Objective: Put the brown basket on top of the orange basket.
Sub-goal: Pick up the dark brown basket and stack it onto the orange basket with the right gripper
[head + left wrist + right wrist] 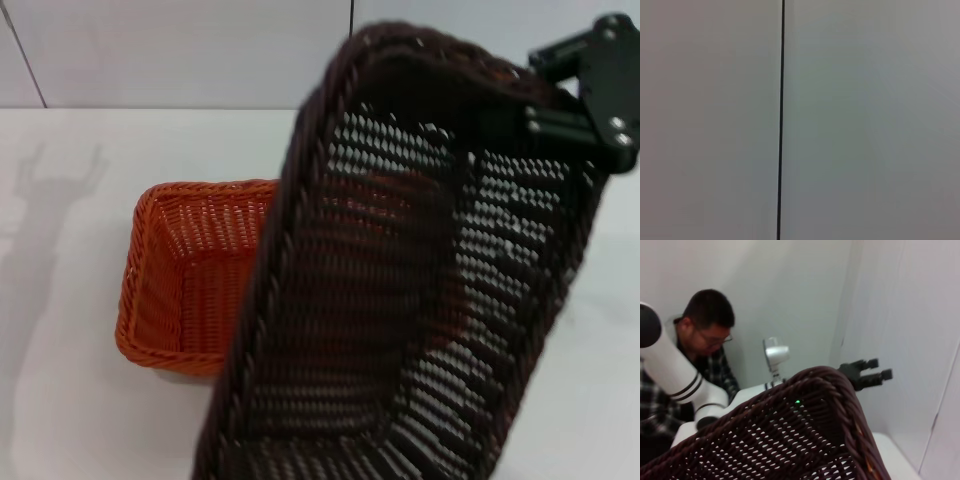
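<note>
Two woven baskets fill the head view. The brown basket [400, 300], a rectangular, almost black wicker-style tray with a braided rim and openwork sides, is lifted off the white table [70, 400] and tilted steeply, its open inside facing the head camera. It hangs close to that camera and covers the right part of the orange basket [185, 290], a bright orange woven tray of the same shape that sits flat on the table behind it and to the left. The right gripper [560, 120], a black assembly, pinches the brown basket at its upper right rim, its fingers closed over the braid. In the right wrist view the dark rim rises in the foreground, and farther off the left gripper [872, 375] is raised in the air with its fingers spread apart, holding nothing, next to a white wall [920, 340]. A man in a plaid shirt and glasses [705, 345] sits behind the white arm.
</note>
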Controlling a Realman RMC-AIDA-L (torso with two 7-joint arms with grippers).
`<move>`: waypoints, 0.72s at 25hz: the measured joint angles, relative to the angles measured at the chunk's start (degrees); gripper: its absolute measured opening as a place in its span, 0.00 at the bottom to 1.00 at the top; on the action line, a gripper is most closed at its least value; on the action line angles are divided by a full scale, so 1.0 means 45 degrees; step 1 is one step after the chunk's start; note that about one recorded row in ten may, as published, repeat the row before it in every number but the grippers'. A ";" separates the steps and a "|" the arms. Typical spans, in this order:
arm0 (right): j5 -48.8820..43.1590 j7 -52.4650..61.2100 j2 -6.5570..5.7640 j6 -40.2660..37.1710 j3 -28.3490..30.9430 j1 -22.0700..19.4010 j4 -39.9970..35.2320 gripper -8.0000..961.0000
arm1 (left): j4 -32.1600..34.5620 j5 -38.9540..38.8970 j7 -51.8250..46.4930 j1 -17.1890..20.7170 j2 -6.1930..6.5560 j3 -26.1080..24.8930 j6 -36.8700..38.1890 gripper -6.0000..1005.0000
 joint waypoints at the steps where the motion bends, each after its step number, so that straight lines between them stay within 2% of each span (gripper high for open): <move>1: -0.0001 -0.0154 0.0036 -0.0139 0.0022 0.0116 0.0163 0.18 | -0.0012 0.0002 0.0000 0.0000 -0.0006 0.0007 -0.0003 0.83; 9: 0.0361 -0.1511 0.0352 -0.0941 0.0790 0.1229 0.1658 0.18 | -0.0103 0.0015 0.0000 0.0001 -0.0023 0.0018 -0.0047 0.83; 13: 0.0592 -0.1903 0.0465 -0.1379 0.0810 0.1296 0.1736 0.18 | -0.0169 0.0017 0.0000 0.0001 -0.0038 0.0020 -0.0079 0.83; 14: 0.0696 -0.2205 0.0585 -0.1662 0.0761 0.1348 0.1878 0.18 | -0.0187 0.0017 0.0000 0.0001 -0.0039 0.0029 -0.0101 0.83; 18: 0.0726 -0.2776 0.0784 -0.2045 0.0688 0.1479 0.2315 0.18 | -0.0212 0.0018 0.0000 0.0006 -0.0038 0.0120 -0.0174 0.83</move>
